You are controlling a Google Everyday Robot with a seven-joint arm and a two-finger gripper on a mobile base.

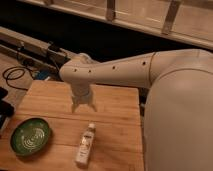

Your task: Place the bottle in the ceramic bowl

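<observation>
Lying flat on the bench (117, 107) just short of the spread, empty hand (83, 108), cap toward it, the bottle (85, 143) looks light, slick and squeezable, best pinched across its labelled middle, with the ceramic bowl (31, 136) farther aside.

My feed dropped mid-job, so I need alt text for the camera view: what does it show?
A small bottle lies on its side on a wooden table, beside an empty green ceramic bowl and apart from it. The gripper hangs over the table behind both, holding nothing.
</observation>
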